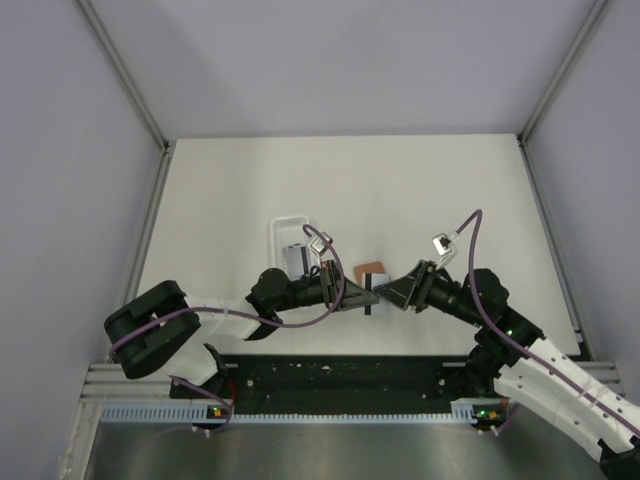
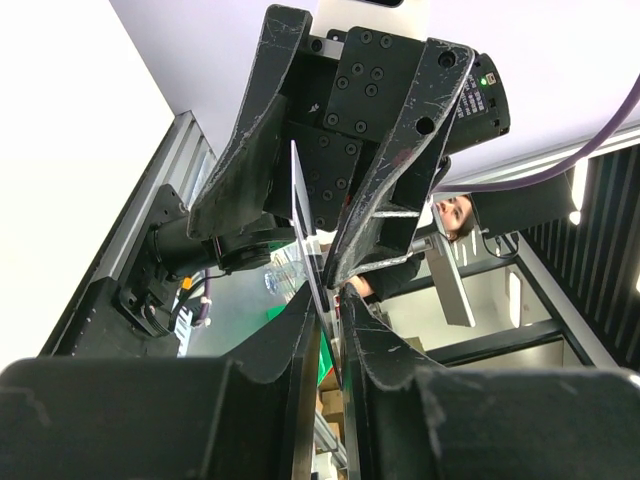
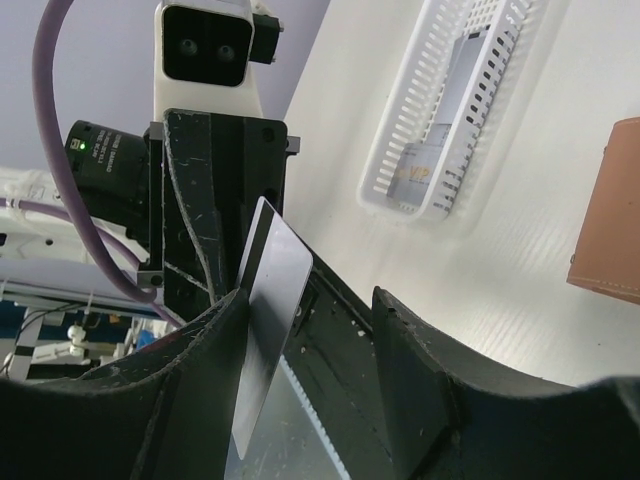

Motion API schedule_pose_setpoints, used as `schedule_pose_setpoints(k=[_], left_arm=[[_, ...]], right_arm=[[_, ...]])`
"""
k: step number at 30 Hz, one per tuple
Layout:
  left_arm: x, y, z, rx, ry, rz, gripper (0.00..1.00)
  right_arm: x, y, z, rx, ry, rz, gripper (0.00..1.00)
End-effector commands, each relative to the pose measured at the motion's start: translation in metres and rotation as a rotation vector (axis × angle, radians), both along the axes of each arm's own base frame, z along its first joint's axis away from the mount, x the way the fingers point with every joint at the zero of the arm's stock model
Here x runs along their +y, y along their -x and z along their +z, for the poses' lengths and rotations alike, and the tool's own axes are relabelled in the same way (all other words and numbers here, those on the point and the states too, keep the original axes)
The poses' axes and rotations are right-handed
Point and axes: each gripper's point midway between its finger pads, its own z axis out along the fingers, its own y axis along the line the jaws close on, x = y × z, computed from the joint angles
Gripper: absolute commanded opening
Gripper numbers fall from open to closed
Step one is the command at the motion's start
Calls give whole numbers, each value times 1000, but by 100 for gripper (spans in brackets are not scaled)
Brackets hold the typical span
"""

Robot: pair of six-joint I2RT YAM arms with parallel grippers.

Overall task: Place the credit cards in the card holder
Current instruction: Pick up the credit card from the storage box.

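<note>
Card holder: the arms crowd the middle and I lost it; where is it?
In the top view the card holder lies on the table, just beyond the left gripper, right of the white tray.

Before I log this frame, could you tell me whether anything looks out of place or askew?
One credit card is held flat in mid-air, pinched by the left tool and sitting off-centre between the fingers of the open right tool, close to one of them. The card holder and white tray lie flat.
</note>
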Motion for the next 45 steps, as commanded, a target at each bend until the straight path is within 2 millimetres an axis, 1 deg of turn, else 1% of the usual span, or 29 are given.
schedule_pose_setpoints(k=[1, 9, 15, 31, 36, 45], left_arm=[[-1, 1, 30, -84, 86, -9, 19], [-4, -1, 36, -88, 102, -11, 22], [-5, -2, 36, -85, 103, -7, 23], [-8, -9, 40, -87, 110, 8, 25], [-4, -11, 43, -88, 120, 17, 25], [5, -19, 45, -94, 126, 52, 25]], right_arm=[[5, 2, 8, -26, -39, 29, 52], [7, 5, 6, -18, -42, 50, 52], [8, 6, 7, -19, -44, 59, 50], [10, 10, 6, -13, -42, 87, 49], [10, 10, 5, -10, -36, 88, 47], [9, 12, 1, -8, -17, 95, 47]])
